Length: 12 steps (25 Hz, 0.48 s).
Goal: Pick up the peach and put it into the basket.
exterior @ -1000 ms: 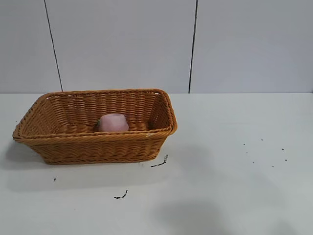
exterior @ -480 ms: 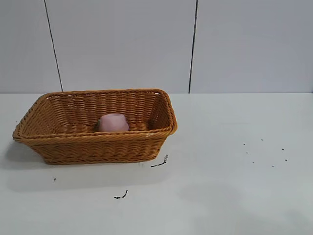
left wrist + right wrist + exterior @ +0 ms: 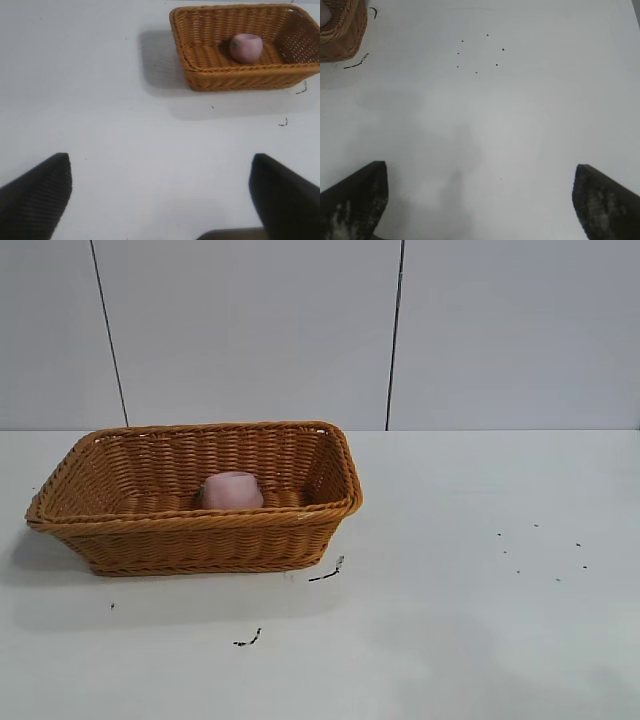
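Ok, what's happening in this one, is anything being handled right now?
Nothing is being handled at this moment. The peach already lies inside the basket, which stands on the table. Neither arm shows in the exterior view. Each wrist view shows its own gripper, the left gripper and the right gripper, over bare table with fingers spread wide, away from the basket and holding nothing.

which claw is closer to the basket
The left claw: its view shows the whole basket with the peach inside, while the right claw catches only a basket corner. Both claws are open and empty.
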Motion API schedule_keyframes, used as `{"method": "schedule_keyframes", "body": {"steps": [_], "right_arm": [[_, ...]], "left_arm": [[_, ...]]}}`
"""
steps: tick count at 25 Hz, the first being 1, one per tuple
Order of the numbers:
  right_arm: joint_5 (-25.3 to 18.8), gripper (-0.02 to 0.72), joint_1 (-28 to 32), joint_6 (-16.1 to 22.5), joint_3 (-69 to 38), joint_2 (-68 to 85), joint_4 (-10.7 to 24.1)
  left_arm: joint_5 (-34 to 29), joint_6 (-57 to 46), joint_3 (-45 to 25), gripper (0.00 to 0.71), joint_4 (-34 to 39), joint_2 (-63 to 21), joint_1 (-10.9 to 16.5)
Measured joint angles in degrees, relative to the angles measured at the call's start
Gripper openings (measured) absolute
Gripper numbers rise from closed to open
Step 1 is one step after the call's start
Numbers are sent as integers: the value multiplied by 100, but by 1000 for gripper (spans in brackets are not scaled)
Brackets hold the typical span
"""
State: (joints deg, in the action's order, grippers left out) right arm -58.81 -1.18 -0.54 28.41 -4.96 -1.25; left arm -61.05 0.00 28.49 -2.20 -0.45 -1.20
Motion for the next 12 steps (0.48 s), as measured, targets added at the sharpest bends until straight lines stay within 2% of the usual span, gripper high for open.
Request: {"method": "schedule_keyframes", "body": {"steps": [4,12], "right_arm": [[-8,695,0,0,0,509,0],[-8,695,0,0,0,516,0]], "left_arm": [[0,0,0,693,0,0,0],[0,0,0,693,0,0,0]]}}
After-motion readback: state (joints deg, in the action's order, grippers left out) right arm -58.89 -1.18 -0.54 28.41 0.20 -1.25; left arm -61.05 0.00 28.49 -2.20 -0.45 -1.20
